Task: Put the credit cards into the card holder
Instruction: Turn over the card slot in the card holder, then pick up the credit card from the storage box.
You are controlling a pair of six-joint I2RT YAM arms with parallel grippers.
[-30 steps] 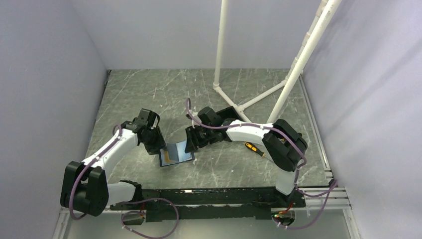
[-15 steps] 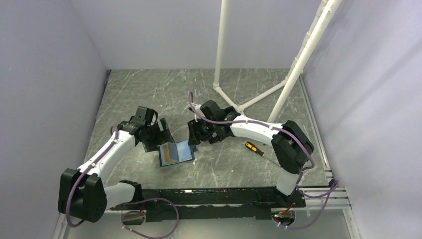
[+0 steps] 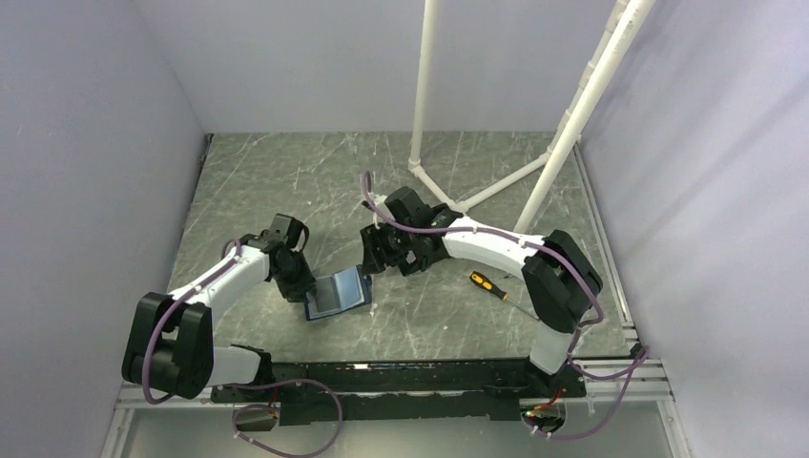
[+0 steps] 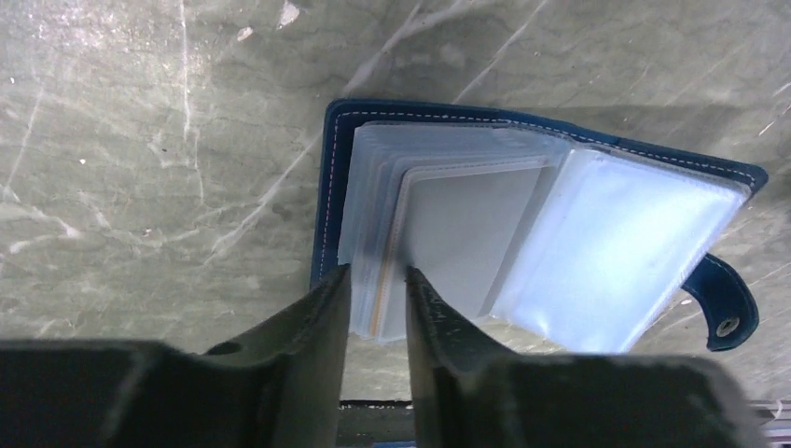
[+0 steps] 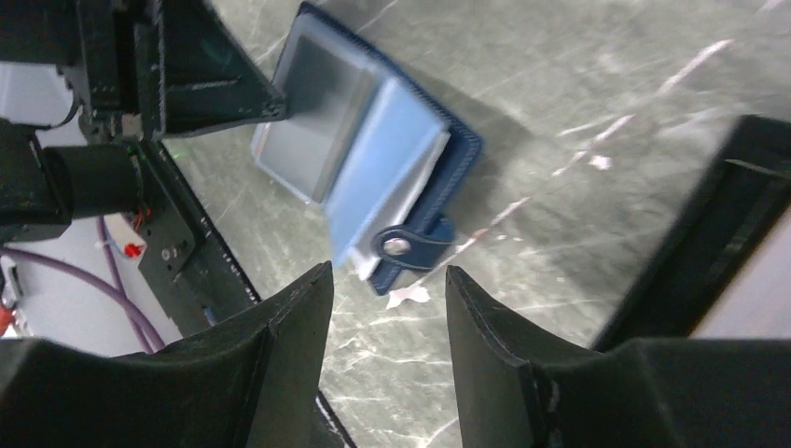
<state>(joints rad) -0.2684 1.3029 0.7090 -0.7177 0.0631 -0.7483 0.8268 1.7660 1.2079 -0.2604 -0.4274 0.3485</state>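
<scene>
Where the left arm bends in over the grey marbled table (image 3: pixel 250 181), the left gripper (image 3: pixel 301 286) sits low at the left edge of the card holder (image 3: pixel 337 294). Left wrist view: fingers (image 4: pixel 312 322) drawn close, only a narrow slot between them. The near edge of the clear sleeves (image 4: pixel 373 187) lies in that slot, along with a thin orange edge, seemingly a credit card (image 4: pixel 375 315) tucked among them. Cannot tell whether the pads actually pinch it or merely straddle it. The holder lies open and flat on the table, near centre, between the two grippers: dark blue cover with pale stitching, shiny plastic pages fanned upward, a whitish sheet showing in one pocket. Its snap tab (image 4: pixel 718 303) sticks out on the side away from the left gripper. The right gripper (image 3: pixel 370 260) hovers just beside the holder's far right corner, apart from it. Right wrist view: jaws spread wide and holding nothing, with the tab visible on the table through the gap. A dark boxy edge (image 5: pixel 709 233) shows at that view's right side; too close to identify. Further right an orange-handled screwdriver (image 3: pixel 487 284) lies on the table, well apart from the holder. White pipes (image 3: pixel 572 124) rise behind.
</scene>
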